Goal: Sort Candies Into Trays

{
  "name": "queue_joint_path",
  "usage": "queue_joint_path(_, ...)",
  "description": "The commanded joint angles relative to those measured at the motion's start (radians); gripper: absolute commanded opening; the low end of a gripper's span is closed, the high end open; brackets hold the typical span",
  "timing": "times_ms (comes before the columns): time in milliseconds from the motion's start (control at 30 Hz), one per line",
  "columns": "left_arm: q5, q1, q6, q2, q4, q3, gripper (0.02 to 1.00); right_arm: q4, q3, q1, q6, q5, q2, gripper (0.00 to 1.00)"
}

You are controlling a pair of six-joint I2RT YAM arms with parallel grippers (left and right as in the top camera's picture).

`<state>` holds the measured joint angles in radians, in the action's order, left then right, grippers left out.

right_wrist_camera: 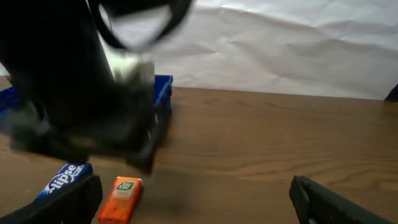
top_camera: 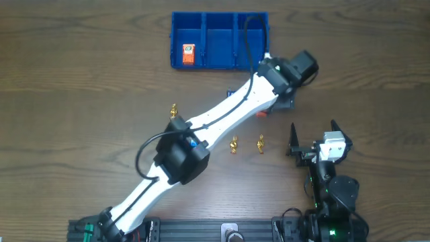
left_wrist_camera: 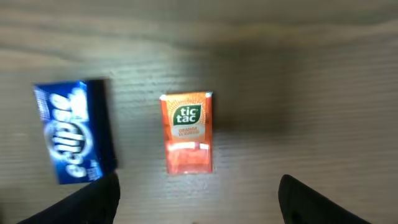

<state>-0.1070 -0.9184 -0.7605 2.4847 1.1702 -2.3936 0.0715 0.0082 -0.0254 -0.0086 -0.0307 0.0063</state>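
An orange candy box (left_wrist_camera: 187, 132) lies flat on the wooden table, with a blue gum pack (left_wrist_camera: 74, 132) beside it. My left gripper (left_wrist_camera: 198, 208) hangs open above the orange box, one finger on each side and not touching it. From above, the left arm stretches diagonally to the right, its gripper (top_camera: 279, 101) just below the blue tray (top_camera: 219, 64). A second orange box (top_camera: 189, 55) sits in the tray's left compartment. My right gripper (top_camera: 314, 136) stands open and holds nothing at the right, facing the orange box (right_wrist_camera: 120, 199) and blue pack (right_wrist_camera: 65, 177).
Three gold-wrapped candies lie on the table: one (top_camera: 174, 109) left of the arm, two (top_camera: 234, 144) (top_camera: 261, 143) below it. The tray's middle and right compartments hold nothing visible. The left arm's wrist (right_wrist_camera: 93, 93) looms close ahead of the right gripper.
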Motion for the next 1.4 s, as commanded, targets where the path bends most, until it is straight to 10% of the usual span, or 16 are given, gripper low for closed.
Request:
queue_joint_path(33, 0.068, 0.003, -0.041, 0.074, 0.003, 0.003, 0.816, 0.009, 0.0, 0.0, -0.008, -0.005, -0.003, 0.998)
queue_joint_path(467, 0.153, 0.065, -0.025, 0.159, -0.023, 0.003, 0.774, 0.009, 0.0, 0.0, -0.008, -0.005, -0.003, 0.998)
queue_joint_path(733, 0.148, 0.067, -0.025, 0.171, -0.033, 0.003, 0.288, 0.009, 0.0, 0.0, -0.008, -0.005, -0.003, 0.998)
queue_joint_path(1033, -0.068, 0.17, 0.148, -0.214, -0.055, 0.003, 0.303, 0.009, 0.0, 0.0, -0.008, -0.005, -0.003, 0.998)
queue_joint_path(1400, 0.056, 0.524, 0.422, -0.211, -0.019, 0.003, 0.294, 0.009, 0.0, 0.0, -0.008, -0.005, -0.003, 0.998)
